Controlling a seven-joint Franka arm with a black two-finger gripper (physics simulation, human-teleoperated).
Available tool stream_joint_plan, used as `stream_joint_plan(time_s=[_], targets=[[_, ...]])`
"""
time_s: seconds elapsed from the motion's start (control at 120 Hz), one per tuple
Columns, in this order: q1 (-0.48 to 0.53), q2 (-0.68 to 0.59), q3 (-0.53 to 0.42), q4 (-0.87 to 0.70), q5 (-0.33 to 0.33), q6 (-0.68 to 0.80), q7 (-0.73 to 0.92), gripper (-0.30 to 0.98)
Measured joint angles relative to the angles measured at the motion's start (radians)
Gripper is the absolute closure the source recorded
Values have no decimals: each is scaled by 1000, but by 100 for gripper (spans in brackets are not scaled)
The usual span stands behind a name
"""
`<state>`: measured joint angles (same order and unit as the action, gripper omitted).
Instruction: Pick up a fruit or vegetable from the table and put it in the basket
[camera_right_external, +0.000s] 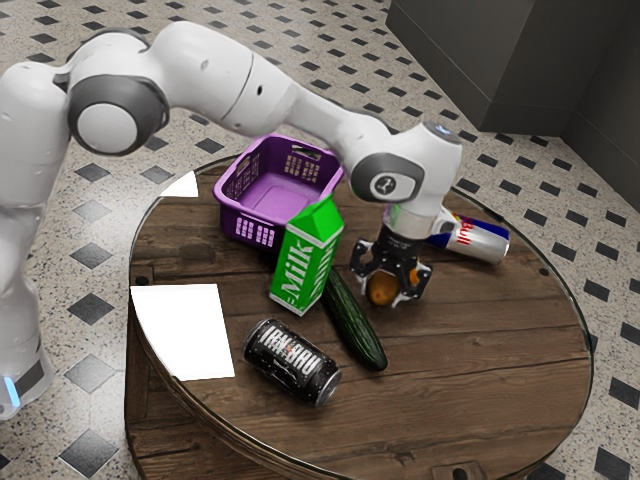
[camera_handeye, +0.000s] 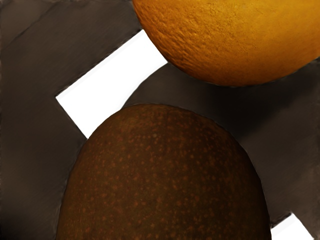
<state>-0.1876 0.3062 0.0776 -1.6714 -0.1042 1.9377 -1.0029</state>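
One rounded fruit (camera_handeye: 165, 180), dark brown, freckled with reddish specks

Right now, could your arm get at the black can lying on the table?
Probably yes: the black can lies on its side, nothing on top. My gripper is at the brown fruit, though, and the cucumber lies in between, so I'd lift over.

The round brown table (camera_right_external: 480, 350) looks like grained wood, the purple openwork basket (camera_right_external: 240, 205) smooth plastic, the black cylindrical can (camera_right_external: 292, 362) glossy metal, the long dark-green cucumber (camera_right_external: 352, 322) slightly shiny, the round orange fruit (camera_handeye: 230, 40) pebbly-skinned, and the brown, rounded, speckled fruit (camera_handeye: 165, 175) matt.
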Motion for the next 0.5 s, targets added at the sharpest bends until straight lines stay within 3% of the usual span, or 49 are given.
stream_joint_plan(time_s=[0.1, 0.25, 0.358, 0.5], targets=[[0, -20, 2, 22, 20, -20, -20, 39], [-1, -91, 8, 177, 86, -133, -53, 38], [4, -133, 128, 280, 112, -241, -66, 39], [60, -135, 283, 283, 123, -323, -59, 40]])
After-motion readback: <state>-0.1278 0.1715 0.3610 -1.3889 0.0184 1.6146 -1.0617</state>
